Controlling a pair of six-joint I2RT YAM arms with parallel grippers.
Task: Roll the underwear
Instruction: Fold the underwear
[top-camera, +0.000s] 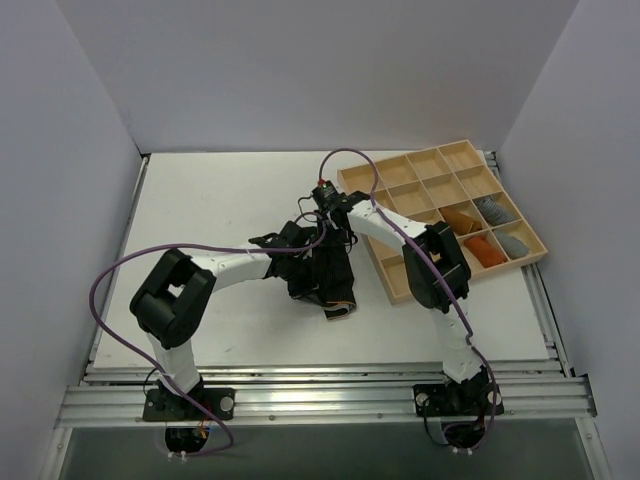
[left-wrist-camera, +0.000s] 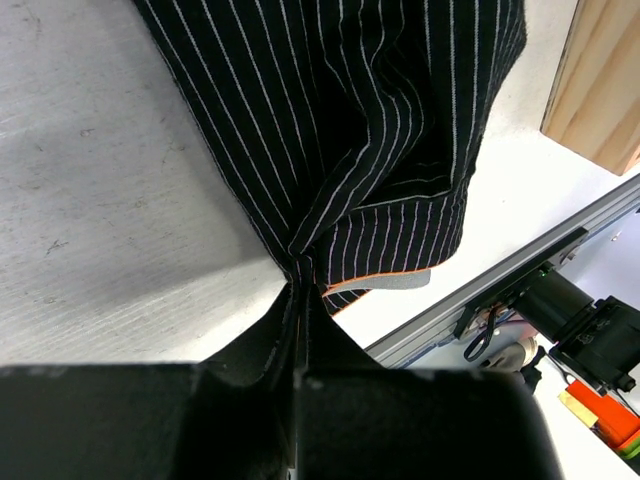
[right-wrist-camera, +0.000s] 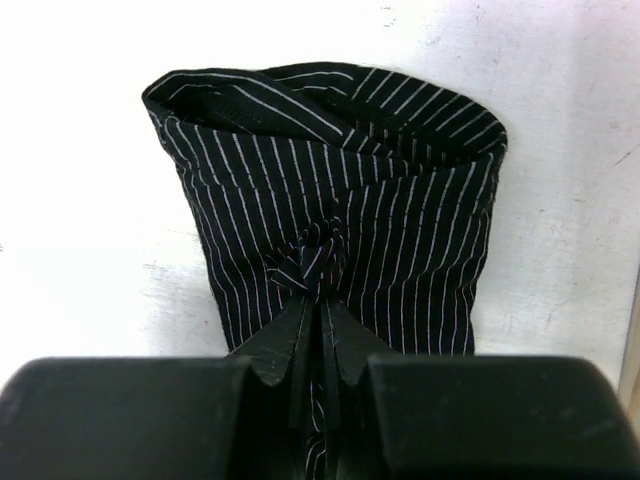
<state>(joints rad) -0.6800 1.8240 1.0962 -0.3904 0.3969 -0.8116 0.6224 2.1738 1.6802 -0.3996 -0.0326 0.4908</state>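
The underwear (top-camera: 335, 290) lies on the white table (top-camera: 220, 200), about in the middle of it, just left of the wooden tray (top-camera: 425, 165) and in front of both arms. It is a black garment with thin white pinstripes, and along one hem runs a pale band with an orange edge (left-wrist-camera: 380, 285). That hem points toward the metal rail (top-camera: 320, 400) at the near side of the table.

The left gripper (left-wrist-camera: 297, 290) has its fingers pressed together on a fold at the edge of the cloth. The stripes gather toward the pinch, and the fabric fans upward from it in loose folds. In the left wrist view, a corner of the tray shows at the upper right, apart from the garment.

The right gripper (right-wrist-camera: 318, 300) is likewise clamped on the cloth. Its fingertips squeeze a small puckered knot of fabric (right-wrist-camera: 315, 260) near the middle of the garment's width. Beyond the knot the cloth spreads out flat on the table and ends in a curved, doubled-over edge.

From above, the two grippers meet close together over the garment and hide much of it.

The tray is split into square compartments. Those at its right end hold small orange rolls (top-camera: 483, 250) and grey rolls (top-camera: 513, 243), well apart from the underwear.
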